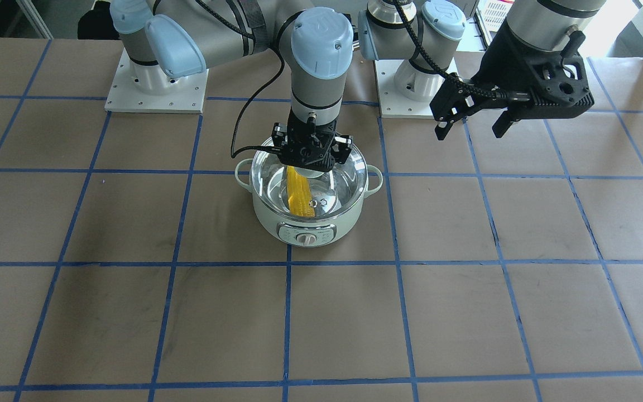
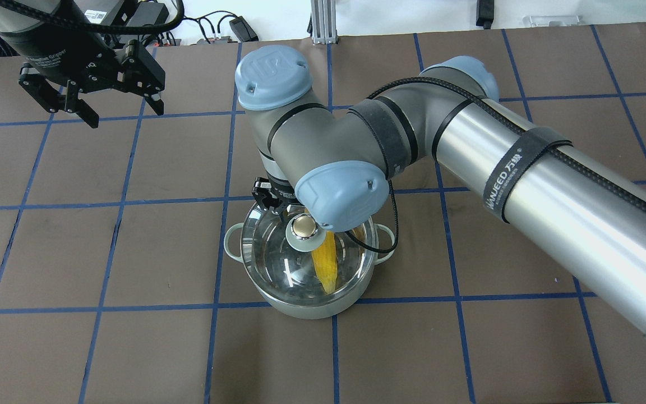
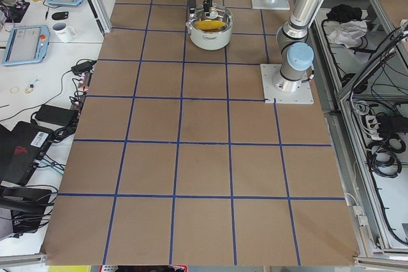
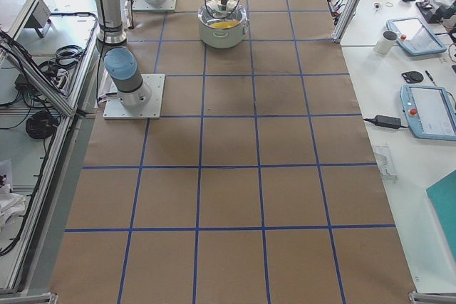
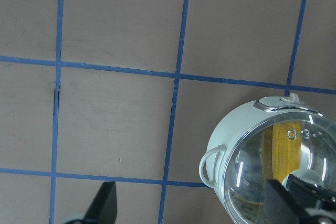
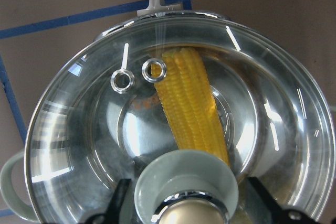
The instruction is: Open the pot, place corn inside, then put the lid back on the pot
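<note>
The mint-green pot [image 1: 305, 223] stands on the table near the robot's side. The glass lid [image 1: 344, 184] sits on its rim. The yellow corn [image 1: 301, 195] lies inside under the glass, as the right wrist view shows for the corn [image 6: 191, 108] and lid [image 6: 79, 129]. My right gripper [image 1: 310, 167] hangs over the lid's knob [image 2: 303, 230]; its fingers [image 6: 123, 198] stand on either side of the knob with small gaps, open. My left gripper [image 1: 469, 133] is open and empty, raised well to the pot's side [image 2: 124, 115].
The table is brown paper with a blue tape grid [image 1: 288, 312]. Both arm bases [image 1: 157, 89] stand behind the pot. Side benches with tablets and a mug [image 4: 388, 40] lie beyond the table edge.
</note>
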